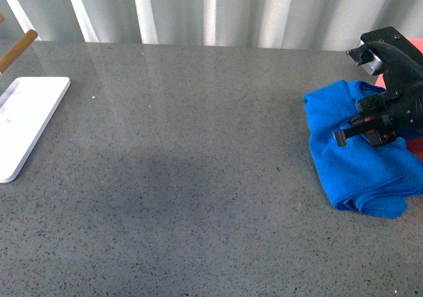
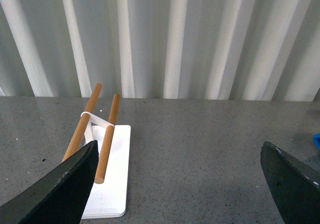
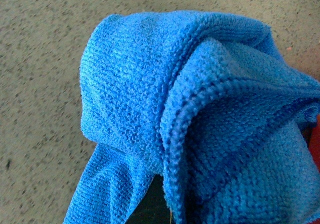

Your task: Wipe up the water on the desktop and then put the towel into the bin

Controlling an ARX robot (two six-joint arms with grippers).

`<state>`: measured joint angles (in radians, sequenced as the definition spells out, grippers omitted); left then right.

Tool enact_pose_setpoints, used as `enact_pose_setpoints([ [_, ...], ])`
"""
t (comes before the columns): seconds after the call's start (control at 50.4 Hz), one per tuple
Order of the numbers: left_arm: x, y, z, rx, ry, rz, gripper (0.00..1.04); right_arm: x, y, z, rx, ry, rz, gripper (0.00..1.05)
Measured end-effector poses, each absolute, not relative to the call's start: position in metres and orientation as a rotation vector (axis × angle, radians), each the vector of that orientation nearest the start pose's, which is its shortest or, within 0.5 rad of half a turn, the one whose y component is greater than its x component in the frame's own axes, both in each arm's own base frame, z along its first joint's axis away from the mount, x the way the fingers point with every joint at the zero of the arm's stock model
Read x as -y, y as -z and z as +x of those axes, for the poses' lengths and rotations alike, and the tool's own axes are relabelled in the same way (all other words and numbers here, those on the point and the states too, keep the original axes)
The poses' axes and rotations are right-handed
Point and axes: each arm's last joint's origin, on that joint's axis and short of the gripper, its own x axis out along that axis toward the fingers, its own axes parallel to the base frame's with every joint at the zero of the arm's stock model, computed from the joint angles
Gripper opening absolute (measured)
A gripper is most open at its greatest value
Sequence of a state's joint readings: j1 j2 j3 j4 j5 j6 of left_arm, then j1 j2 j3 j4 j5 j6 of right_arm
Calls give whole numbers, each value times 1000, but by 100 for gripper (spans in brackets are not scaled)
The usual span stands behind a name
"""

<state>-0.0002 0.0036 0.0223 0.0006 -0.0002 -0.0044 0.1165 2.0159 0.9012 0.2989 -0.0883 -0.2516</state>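
Observation:
The blue towel hangs bunched at the far right, its lower folds on the speckled grey desktop. My right gripper is shut on the towel's upper part. In the right wrist view the towel fills most of the picture and hides most of the fingers. Only a salmon-pink sliver of the bin shows at the right edge, behind the gripper. My left gripper is open over bare desktop, with nothing between its dark fingers. No water shows on the desktop.
A flat white base with wooden rods lies at the left edge; in the left wrist view the base is beside one finger. A corrugated pale wall closes the back.

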Motion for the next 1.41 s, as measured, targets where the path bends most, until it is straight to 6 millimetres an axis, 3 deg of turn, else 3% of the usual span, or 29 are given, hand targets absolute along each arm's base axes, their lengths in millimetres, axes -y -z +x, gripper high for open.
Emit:
enact_pose_setpoints([
  [0.159,0,-171,97,19,0,-4,98,-56,-67,386,-816,-304,-250,3],
  [0.297,0,-171,97,19,0,-4,98,-81,-54,415,-843,-329,-251,3],
  [0.456,0,-171,97,19,0,-4,98,-117,-55,436,-818,-369,-273,3],
  [0.615,0,-171,97,19,0,-4,98,-168,-52,425,-801,-473,-310,3],
  [0.773,0,-171,97,19,0,-4,98,-185,-49,399,-776,-531,-356,3],
  [0.892,0,-171,97,19,0,-4,98,-177,-51,374,-715,-545,-438,3],
  [1.15,0,-171,97,19,0,-4,98,-100,-87,299,-626,-517,-490,3],
  [1.408,0,-171,97,19,0,-4,98,-56,-97,283,-626,-468,-477,3],
])
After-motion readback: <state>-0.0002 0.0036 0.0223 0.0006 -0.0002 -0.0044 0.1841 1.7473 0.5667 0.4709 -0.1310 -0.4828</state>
